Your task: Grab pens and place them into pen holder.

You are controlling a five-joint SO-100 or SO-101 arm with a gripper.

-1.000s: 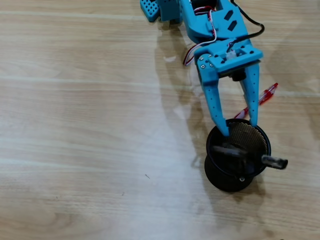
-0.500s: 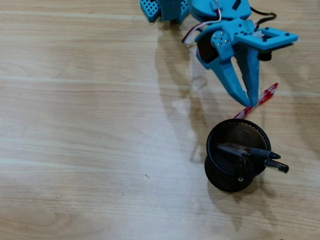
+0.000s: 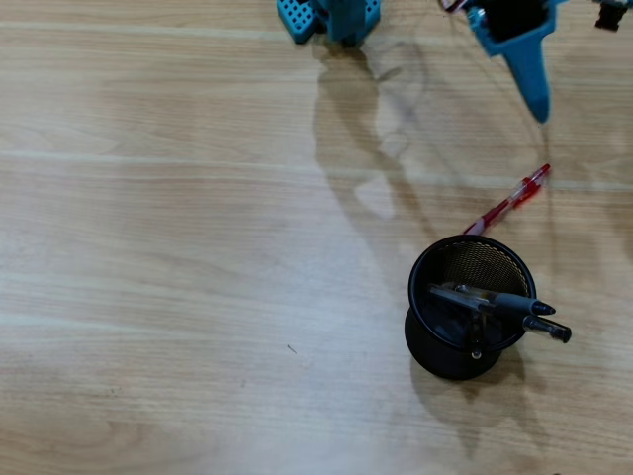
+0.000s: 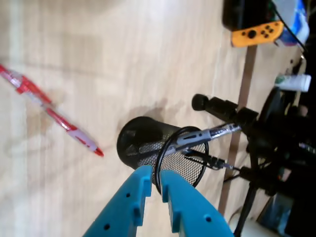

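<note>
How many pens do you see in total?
3 clearly: a red-and-clear pen lying on the table, two dark pens leaning in the pen holder. More may be hidden inside.

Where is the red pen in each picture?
Overhead view: the red pen lies flat on the table, right of centre, just above the pen holder.
Wrist view: the red pen lies at the left side, slanting down toward the middle, left of the pen holder.
Shared landmark: the black mesh pen holder with dark pens sticking out.
</note>
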